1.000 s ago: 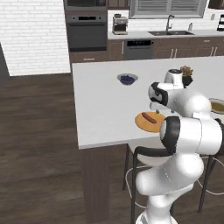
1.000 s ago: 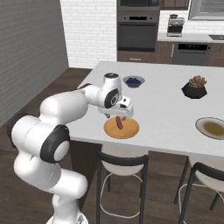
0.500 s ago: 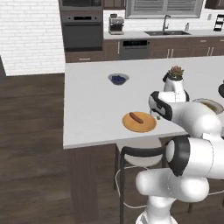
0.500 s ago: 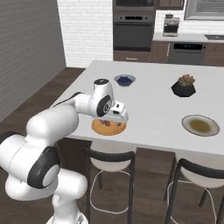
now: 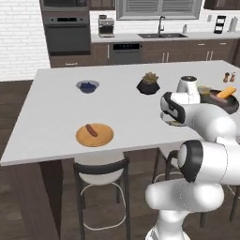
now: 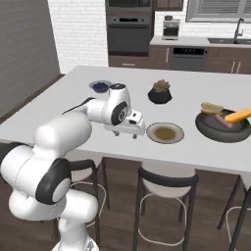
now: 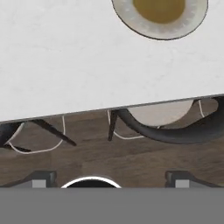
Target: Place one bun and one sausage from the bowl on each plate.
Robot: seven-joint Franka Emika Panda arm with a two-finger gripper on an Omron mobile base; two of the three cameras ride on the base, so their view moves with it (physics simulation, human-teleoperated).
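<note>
The orange-brown wood plate (image 5: 94, 136) lies near the counter's front edge with one sausage (image 5: 91, 130) on it. The pale grey plate (image 6: 165, 132) with a brownish centre is bare; it also sits at the top of the hand view (image 7: 159, 17). My gripper (image 6: 126, 133) hangs open and empty just left of that plate, over the counter's front edge, fingertips (image 7: 43, 177) wide apart. The dark bowl (image 6: 220, 134) at the right holds an orange bun (image 6: 238, 115), a paler bun (image 6: 211, 107) and a sausage (image 6: 223, 120). In the left base view my arm covers most of the grey plate.
A small bowl of blueberries (image 5: 87, 86) and a black plant pot (image 5: 148, 84) stand further back on the white counter. Stools (image 6: 164, 179) are tucked under the front edge. Salt and pepper shakers (image 5: 228, 76) stand behind the dark bowl (image 5: 220, 104).
The base has driven right, so the whole scene slid left. My gripper has left the wood plate, where the sausage stays, and now hangs beside the grey plate.
</note>
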